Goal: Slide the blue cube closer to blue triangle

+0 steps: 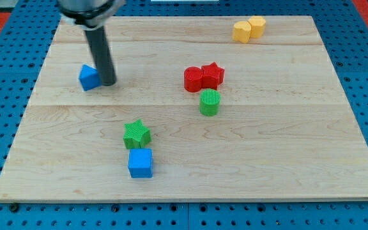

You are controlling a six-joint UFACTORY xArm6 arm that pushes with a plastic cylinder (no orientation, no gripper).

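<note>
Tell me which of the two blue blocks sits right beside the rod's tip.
The blue triangle, near the view's upper left: my tip stands just to its right. The blue cube lies far off near the view's bottom, below the green star.

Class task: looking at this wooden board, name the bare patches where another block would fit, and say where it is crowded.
Free: the view's right side beyond the green cylinder, and the bottom left, left of the blue cube. Crowded: the red blocks with that cylinder at centre; the green star against the cube; my tip beside the blue triangle; yellow blocks, top right.
</note>
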